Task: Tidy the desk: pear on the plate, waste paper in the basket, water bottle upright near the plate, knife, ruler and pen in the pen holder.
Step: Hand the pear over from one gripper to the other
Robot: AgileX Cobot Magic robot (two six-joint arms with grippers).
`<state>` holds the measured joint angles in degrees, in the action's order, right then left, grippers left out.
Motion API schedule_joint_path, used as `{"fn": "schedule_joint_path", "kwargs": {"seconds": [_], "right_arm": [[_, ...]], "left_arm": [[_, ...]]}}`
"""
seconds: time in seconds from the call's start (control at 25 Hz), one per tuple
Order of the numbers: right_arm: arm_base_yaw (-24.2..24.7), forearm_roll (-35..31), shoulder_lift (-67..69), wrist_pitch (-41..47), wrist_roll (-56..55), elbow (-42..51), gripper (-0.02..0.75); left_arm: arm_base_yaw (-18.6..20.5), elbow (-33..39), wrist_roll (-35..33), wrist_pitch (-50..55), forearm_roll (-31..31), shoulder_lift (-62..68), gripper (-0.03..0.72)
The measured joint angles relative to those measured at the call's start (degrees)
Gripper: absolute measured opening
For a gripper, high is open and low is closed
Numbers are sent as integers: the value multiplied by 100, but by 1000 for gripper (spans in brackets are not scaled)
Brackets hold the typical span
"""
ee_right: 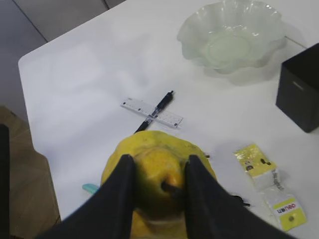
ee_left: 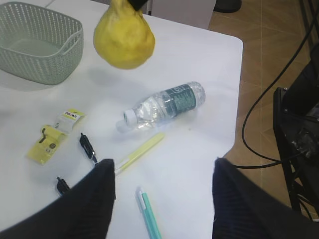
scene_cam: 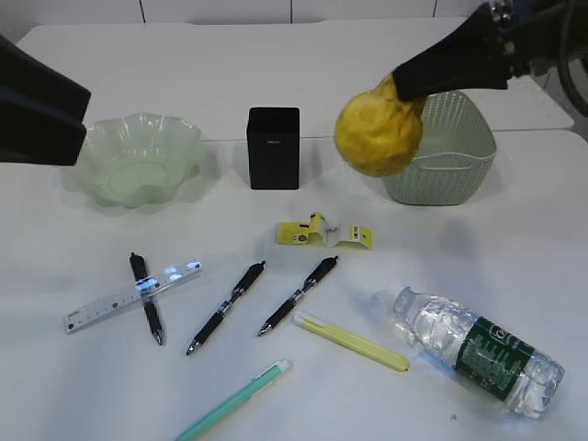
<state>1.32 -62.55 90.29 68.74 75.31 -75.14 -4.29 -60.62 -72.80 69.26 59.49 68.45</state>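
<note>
The large plain white desk carries everything, and the matte black square pen holder standing upright near its middle serves as the landmark. To the right of the pen holder sits the sage-green perforated plastic basket; to its left, the translucent pale green glass plate with a wavy ruffled rim, with nothing in it. In front of the pen holder and far to the right, the clear ribbed water bottle with a white cap and dark green label lies on its side.

The yellow pear hangs in the air just right of the pen holder, in front of the basket's left edge. The right gripper pinches it from above, one black finger on each side of the short dark stem. The left gripper is up off the desk, left of the plate in the exterior view, its jaws spread with nothing between them.

In front of the pen holder lie a crumpled yellow-and-white paper label, a slim pale yellow utility knife, a mint-green pen, and two black pens side by side. Further left, a clear plastic ruler crosses a third black pen.
</note>
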Motion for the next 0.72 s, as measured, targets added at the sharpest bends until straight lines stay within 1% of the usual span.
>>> {"fn": "schedule_joint_path", "kwargs": {"seconds": [0.08, 0.12, 0.24, 0.36, 0.48, 0.6, 0.72], "right_arm": [[-313, 108, 0, 4, 13, 0, 216], [-330, 105, 0, 4, 13, 0, 216], [-670, 140, -9, 14, 13, -12, 216], [-799, 154, -50, 14, 13, -12, 216], [-925, 129, -104, 40, 13, -37, 216], [-938, 122, -129, 44, 13, -49, 216], [-938, 109, -235, 44, 13, -49, 216]], "left_arm": [[0, -65, -4, 13, 0, 34, 445], [0, -79, -4, 13, 0, 46, 448], [0, -115, -13, 13, 36, 55, 452], [-53, -115, -13, 13, 264, 55, 456], [-328, -115, -13, 13, 324, 92, 475], [-694, -115, -17, 13, 332, 231, 494], [-981, -115, -26, -142, 322, 380, 496]]}}
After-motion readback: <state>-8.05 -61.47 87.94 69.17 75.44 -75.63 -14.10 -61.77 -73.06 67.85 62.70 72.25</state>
